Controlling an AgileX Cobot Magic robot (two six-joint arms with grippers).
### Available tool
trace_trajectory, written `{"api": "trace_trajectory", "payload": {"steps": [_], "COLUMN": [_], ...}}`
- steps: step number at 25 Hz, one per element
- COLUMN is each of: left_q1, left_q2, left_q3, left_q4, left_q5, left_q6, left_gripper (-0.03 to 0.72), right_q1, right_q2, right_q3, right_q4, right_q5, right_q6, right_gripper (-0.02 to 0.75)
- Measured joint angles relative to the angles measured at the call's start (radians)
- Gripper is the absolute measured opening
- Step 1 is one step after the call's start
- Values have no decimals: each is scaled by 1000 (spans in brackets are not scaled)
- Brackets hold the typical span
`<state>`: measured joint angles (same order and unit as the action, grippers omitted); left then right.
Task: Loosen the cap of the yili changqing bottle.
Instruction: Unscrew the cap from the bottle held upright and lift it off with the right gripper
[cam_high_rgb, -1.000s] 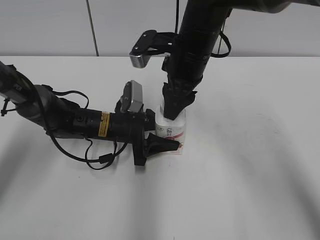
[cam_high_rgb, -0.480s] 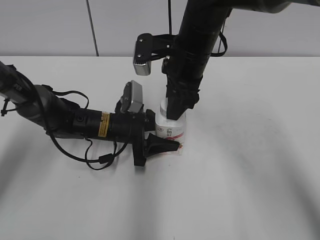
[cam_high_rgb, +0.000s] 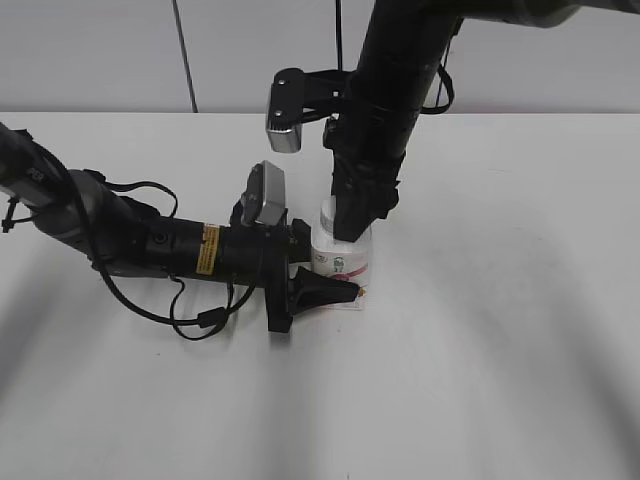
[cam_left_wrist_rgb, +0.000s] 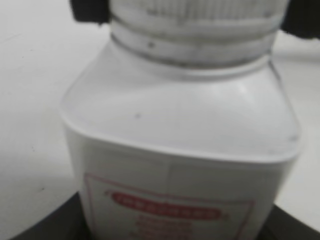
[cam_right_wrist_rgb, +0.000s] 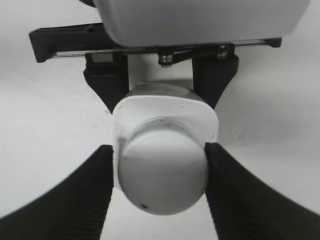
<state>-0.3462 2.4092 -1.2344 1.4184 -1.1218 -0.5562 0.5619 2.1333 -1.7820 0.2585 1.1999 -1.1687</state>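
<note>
The yili changqing bottle stands upright on the white table, squat and white with a pink-red label. My left gripper lies low along the table and is shut on the bottle's body; its dark jaws show at the bottom corners of the left wrist view, where the bottle fills the frame. My right gripper comes straight down and is opening around the white ribbed cap, one finger on each side. The cap's ribbed edge shows at the top of the left wrist view.
The white table extends all round the bottle. The left arm with its looping cables lies across the table's left half. A wall panel stands behind the table's far edge.
My right wrist has turned about the cap; its camera housing swung from angled left to facing forward. The bottle and left gripper have stayed in place.
</note>
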Motion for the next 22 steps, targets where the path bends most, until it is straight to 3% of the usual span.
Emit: {"api": "trace_trajectory", "payload": {"steps": [5,14,18,22], "left_q1": [0,0,0,0], "left_q2": [0,0,0,0], "left_q3": [0,0,0,0], "left_q4": [-1,-1,-1,-1], "left_q5": [1,1,1,1], "left_q6": [-4,-4,-4,-4], "left_gripper": [390,389,389,389], "right_q1": [0,2,3,3], "right_q2": [0,-63,-91,-97], "right_q3": [0,0,0,0], "right_q4": [16,35,41,41], "right_q5": [4,9,9,10], "right_q6": [-2,81,327,726], "right_gripper": [557,574,574,574]}}
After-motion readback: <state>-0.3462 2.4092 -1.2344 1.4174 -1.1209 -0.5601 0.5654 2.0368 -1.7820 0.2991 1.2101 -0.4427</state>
